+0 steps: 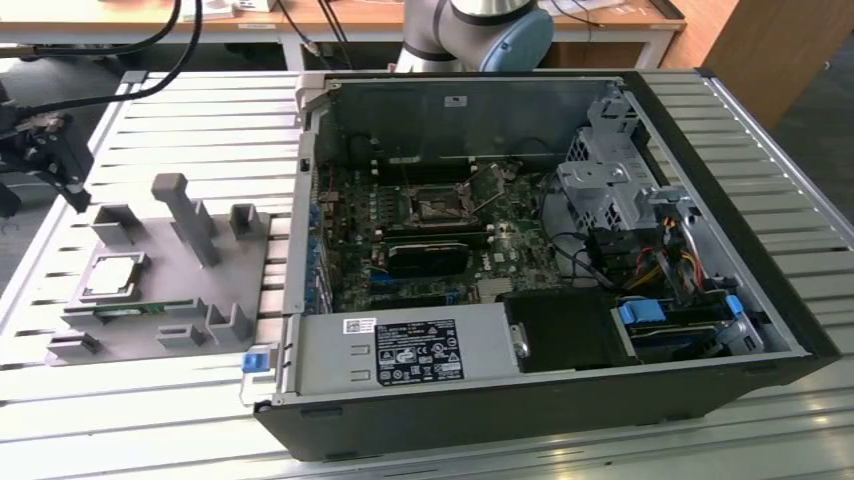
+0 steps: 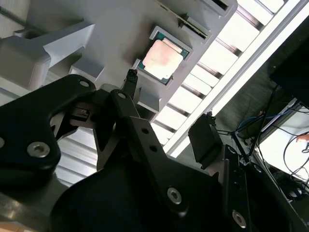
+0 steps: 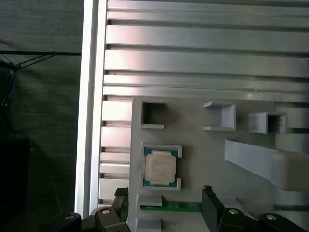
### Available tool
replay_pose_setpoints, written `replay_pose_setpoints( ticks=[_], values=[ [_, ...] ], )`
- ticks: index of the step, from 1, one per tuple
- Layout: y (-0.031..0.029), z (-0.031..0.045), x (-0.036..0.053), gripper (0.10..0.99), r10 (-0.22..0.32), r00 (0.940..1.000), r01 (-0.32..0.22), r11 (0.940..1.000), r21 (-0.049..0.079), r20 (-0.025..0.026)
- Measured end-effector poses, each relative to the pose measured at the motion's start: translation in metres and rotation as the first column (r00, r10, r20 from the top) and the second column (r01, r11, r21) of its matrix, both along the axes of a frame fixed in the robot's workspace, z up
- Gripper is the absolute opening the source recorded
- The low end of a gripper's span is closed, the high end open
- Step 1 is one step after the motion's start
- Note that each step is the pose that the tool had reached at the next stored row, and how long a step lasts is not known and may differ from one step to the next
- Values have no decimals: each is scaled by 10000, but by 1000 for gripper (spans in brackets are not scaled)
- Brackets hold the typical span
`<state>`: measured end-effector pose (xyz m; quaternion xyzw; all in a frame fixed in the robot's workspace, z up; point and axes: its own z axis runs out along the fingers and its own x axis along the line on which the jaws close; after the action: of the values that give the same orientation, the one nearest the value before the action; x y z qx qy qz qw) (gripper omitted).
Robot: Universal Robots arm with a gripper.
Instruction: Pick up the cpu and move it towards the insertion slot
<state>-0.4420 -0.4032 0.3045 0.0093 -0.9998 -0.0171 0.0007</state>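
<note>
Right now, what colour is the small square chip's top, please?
Pale silvery-grey cpu, best in first wrist view.

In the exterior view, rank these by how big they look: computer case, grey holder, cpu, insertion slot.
1. computer case
2. grey holder
3. cpu and insertion slot: they look about alike, and their nearness to the camera may differ, so I leave them unranked.

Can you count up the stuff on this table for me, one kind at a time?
cpu: 1
green memory stick: 1
grey holder: 1
computer case: 1
insertion slot: 1
claw: 1
Total: 6
</note>
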Motion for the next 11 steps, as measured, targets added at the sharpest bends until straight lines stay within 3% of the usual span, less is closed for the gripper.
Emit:
replay_pose_setpoints(
  ticks=[1,2,11],
  values=[
    [0,-14,0,643,0,10000,0,10000,-1,-1],
    [0,-28,0,706,0,10000,0,10000,0,0],
    [0,-141,0,706,0,10000,0,10000,-1,-4]
  ],
)
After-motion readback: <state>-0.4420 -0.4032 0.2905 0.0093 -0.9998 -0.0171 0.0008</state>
